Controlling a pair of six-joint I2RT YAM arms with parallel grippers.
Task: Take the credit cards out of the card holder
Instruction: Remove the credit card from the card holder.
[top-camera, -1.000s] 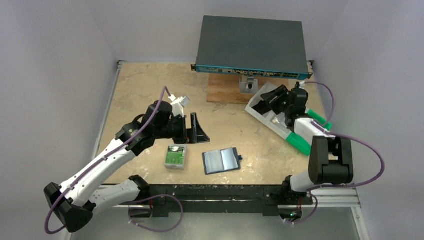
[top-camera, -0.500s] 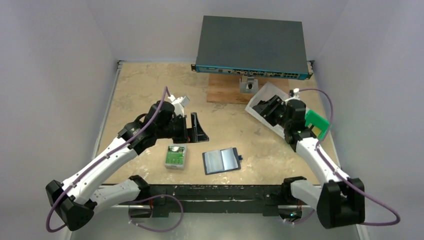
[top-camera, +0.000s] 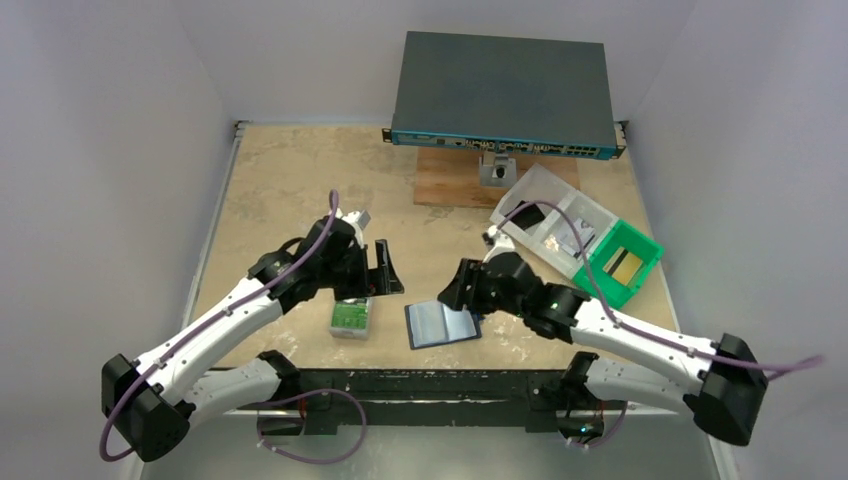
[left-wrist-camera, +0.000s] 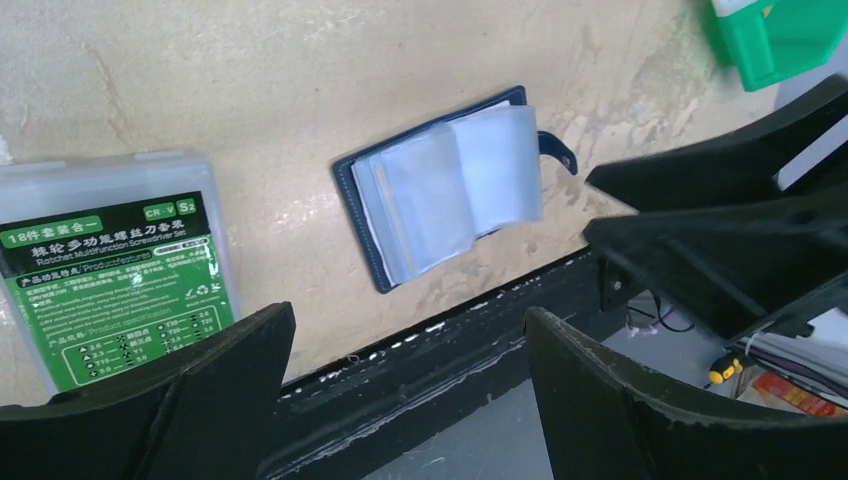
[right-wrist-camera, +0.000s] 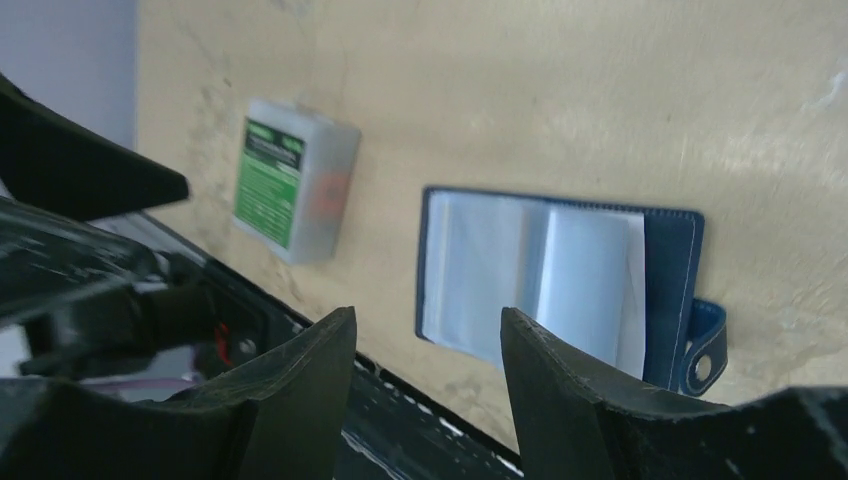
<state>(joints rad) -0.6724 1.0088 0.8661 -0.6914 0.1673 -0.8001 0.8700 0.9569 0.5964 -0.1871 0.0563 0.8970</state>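
Observation:
The card holder (top-camera: 443, 323) lies open and flat near the table's front edge, navy with pale blue clear sleeves (left-wrist-camera: 450, 185) (right-wrist-camera: 560, 275); no cards show in the sleeves. A tan-gold credit card (top-camera: 627, 265) lies in the green bin at the right. My right gripper (top-camera: 460, 287) hovers just behind the holder's right half, open with nothing between its fingers (right-wrist-camera: 428, 318). My left gripper (top-camera: 384, 268) hangs open and empty (left-wrist-camera: 410, 315) above the table, left of the holder and over the grey case.
A grey case with a green label (top-camera: 352, 315) sits left of the holder. A clear tray (top-camera: 540, 195) with the green bin (top-camera: 612, 288) lies at the right. A network switch (top-camera: 505, 90) and a wooden board (top-camera: 450, 185) stand at the back.
My right arm has swung from the tray at the back right down to the card holder, uncovering the tray and bin. The left gripper has shifted slightly nearer the front.

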